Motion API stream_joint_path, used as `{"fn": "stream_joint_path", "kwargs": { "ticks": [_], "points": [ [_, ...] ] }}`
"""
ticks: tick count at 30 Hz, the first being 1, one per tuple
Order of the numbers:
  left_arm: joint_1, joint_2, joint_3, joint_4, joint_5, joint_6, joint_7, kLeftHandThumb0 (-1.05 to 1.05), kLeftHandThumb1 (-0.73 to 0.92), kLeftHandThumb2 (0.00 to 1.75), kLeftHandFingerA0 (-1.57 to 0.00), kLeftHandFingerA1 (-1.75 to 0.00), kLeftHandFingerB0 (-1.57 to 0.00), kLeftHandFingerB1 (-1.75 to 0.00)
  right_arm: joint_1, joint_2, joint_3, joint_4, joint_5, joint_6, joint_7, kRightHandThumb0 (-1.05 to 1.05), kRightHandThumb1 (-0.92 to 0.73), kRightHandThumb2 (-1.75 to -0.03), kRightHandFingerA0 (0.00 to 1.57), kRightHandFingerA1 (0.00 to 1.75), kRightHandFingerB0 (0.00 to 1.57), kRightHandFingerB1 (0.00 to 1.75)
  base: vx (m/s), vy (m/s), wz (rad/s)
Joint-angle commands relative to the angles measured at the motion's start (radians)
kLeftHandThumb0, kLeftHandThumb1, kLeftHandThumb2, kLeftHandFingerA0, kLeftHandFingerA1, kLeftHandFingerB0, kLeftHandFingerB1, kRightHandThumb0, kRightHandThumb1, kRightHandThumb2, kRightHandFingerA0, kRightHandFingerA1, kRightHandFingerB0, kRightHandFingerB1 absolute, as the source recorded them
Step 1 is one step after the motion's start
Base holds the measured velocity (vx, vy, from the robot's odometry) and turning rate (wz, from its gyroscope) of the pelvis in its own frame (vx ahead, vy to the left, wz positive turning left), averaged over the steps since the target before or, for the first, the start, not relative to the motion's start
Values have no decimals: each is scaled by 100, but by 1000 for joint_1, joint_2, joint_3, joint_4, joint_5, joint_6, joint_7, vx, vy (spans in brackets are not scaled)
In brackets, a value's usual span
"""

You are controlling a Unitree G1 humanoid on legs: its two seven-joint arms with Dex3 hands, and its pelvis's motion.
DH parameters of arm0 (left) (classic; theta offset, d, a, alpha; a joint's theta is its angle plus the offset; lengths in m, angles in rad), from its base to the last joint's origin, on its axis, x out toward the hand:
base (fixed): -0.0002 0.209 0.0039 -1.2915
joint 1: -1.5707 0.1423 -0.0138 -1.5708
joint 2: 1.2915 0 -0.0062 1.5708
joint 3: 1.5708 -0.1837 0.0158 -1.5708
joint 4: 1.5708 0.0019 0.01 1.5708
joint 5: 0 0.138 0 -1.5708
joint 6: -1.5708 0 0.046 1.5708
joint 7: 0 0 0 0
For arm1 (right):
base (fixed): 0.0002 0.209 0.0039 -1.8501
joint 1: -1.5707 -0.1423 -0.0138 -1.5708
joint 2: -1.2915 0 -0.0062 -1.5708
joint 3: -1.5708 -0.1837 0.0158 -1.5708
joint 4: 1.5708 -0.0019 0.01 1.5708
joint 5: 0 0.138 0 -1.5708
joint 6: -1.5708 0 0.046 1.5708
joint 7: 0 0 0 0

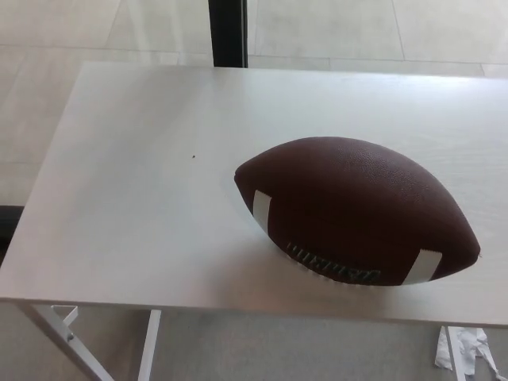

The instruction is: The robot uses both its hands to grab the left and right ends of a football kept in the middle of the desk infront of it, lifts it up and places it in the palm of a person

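Brown football [357,210] on white desk [135,198]

A brown football [357,208] lies on a pale white desk [135,175], right of the desk's middle and close to its near edge. The ball sits at a slant, one pointed end toward the desk's centre and the other toward the near right. A white stripe crosses it near each end, and its laces and some dark lettering face the near edge. A tiny dark speck [194,156] marks the desk to the ball's left. Beyond the far edge a dark post [228,32] stands on a light tiled floor [333,28]. White desk legs [71,337] show below, and a crumpled white scrap [464,349] lies on the floor at lower right.
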Motion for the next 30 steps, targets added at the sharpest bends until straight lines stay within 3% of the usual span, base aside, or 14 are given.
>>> {"fn": "stream_joint_path", "kwargs": {
  "ticks": [1,4,10,11,12,15,16,17,20,21,22,26,27,30],
  "points": [
    [8,47,82,32,-100,-61,-83,-62,41,54,-99,-60,-77,-45,-30,-55,-114,56,126,-69,-10,-54,-38,-75,54,58,32,45,0,0,0],
    [-1,46,97,50,-104,-65,-94,-70,29,72,-104,-77,-75,-54,-48,-57,-135,76,134,-64,-17,-53,-37,-74,52,55,34,45,0,0,0],
    [9,-14,214,-84,-230,7,-83,-81,51,57,-86,-49,-72,-46,-68,-66,-145,86,150,-86,-32,-70,-51,-56,107,161,39,35,0,0,0],
    [6,-26,243,-134,-261,37,-75,-86,61,60,-78,-46,-64,-45,-69,-67,-145,76,150,-105,-25,-75,-45,-88,113,142,30,47,0,0,0],
    [-11,-20,252,-174,-273,70,-75,-90,88,68,-71,-43,-58,-39,-72,-69,-148,53,151,-113,-32,-85,-70,-62,39,57,31,31,0,0,0],
    [-46,-2,271,-205,-305,108,-141,-105,92,82,-46,-44,-38,-38,-84,-96,-119,5,124,-28,-62,-98,-92,-69,27,33,17,28,0,0,0],
    [-50,0,281,-229,-328,127,-170,-105,92,79,-35,-46,-27,-37,-92,-111,-120,-8,133,12,-47,-96,-78,-116,12,44,7,25,0,0,0],
    [-46,2,281,-271,-336,147,-180,-105,92,81,-25,-45,-18,-37,-106,-120,-131,-16,150,32,-37,-104,-91,-80,40,47,4,25,0,0,0],
    [-60,-3,289,-354,-347,143,-168,-105,92,82,-25,-43,-17,-37,-125,-131,-122,-59,151,20,-12,-85,-79,-129,137,159,10,35,0,0,0],
    [-79,-3,296,-375,-351,141,-154,-105,92,82,-28,-44,-18,-37,-138,-126,-126,-91,165,17,-3,-92,-80,-128,8,76,0,19,0,0,0],
    [-99,-4,301,-408,-357,149,-134,-101,77,122,-29,-51,-17,-46,-155,-111,-140,-132,192,10,2,-99,-81,-125,13,52,4,27,0,0,0],
    [-188,-9,296,-570,-375,217,-49,-105,92,81,-43,-46,-33,-43,-225,-62,-164,-279,267,56,20,-102,-78,-123,17,48,7,23,0,0,0],
    [-214,4,279,-581,-363,214,-58,-103,76,121,-40,-53,-31,-53,-236,-45,-157,-330,266,77,-7,-105,-92,-85,30,43,9,29,0,0,0],
    [-393,36,203,-691,-375,316,-38,-105,79,71,-58,-38,-50,-40,-287,48,-99,-503,275,114,-36,-103,-79,-124,32,87,4,45,0,0,0]
  ]
}}
